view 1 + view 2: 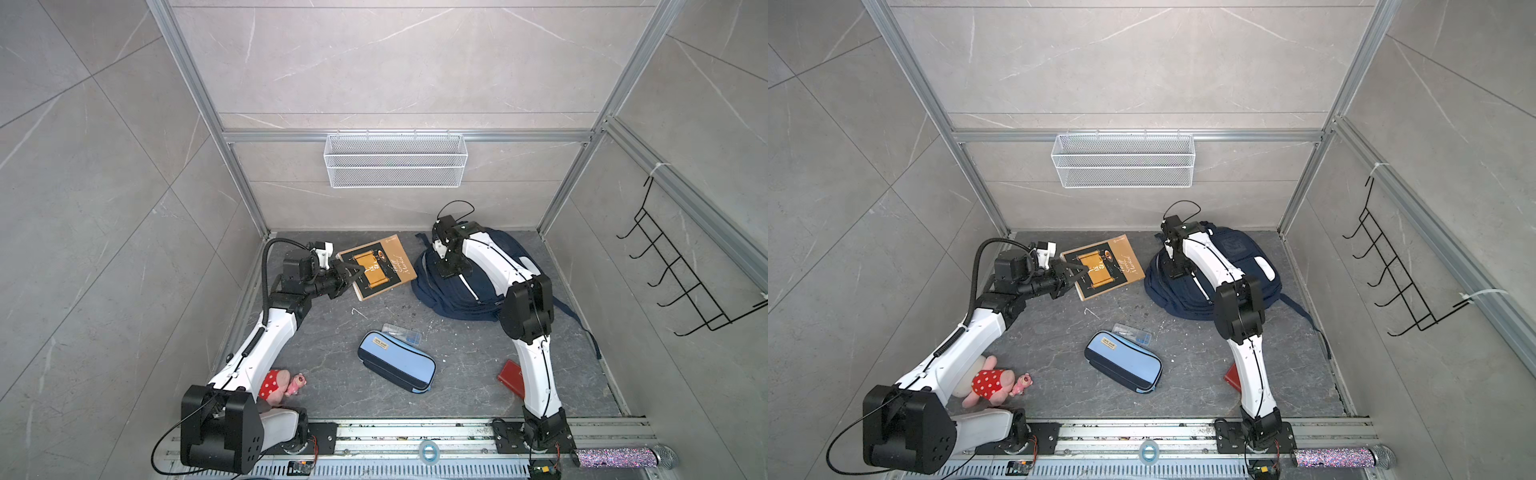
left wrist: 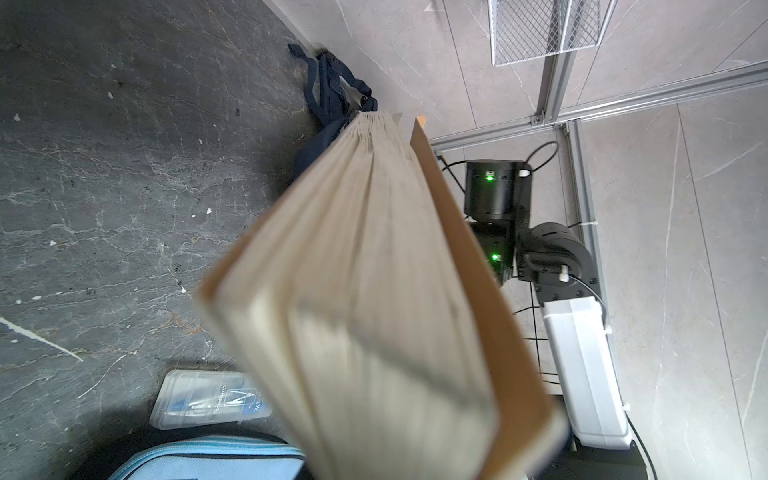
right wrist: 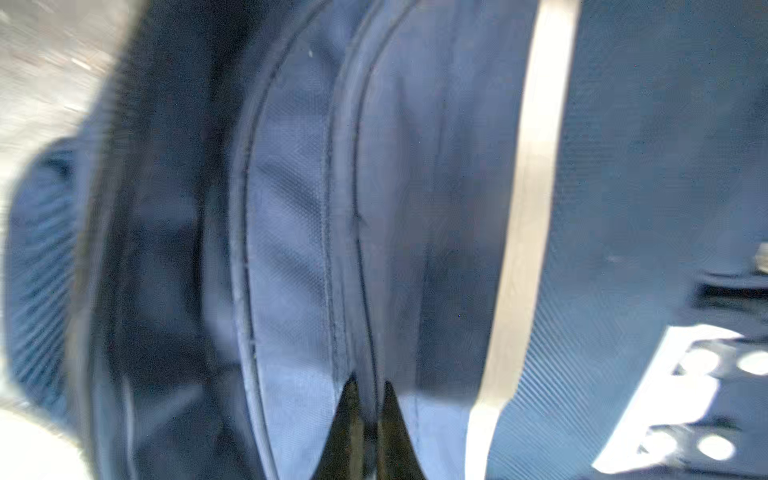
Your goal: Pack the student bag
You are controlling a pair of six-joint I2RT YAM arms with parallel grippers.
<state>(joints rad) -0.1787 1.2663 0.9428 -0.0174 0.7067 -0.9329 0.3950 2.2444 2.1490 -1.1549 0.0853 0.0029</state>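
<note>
**Left hand (image 1: 353, 272) holds book (image 1: 386, 259); right hand (image 3: 370, 384) pinches student bag (image 1: 440, 297).**

The student bag lies flat at the rear right of the counter (image 1: 332, 332), under the right arm, which is the nearer of the 2. The right hand is closed narrow, and its 2 tips appear to nip a zip seam ridge on the bag's book-facing side. The left hand clamps the book by 1 short edge. The book's long axis runs from that hand toward the bag, which lies to its right, near but apart.

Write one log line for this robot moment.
left gripper: shut on book | right gripper: shut on student bag seam | pencil case: not packed
</note>
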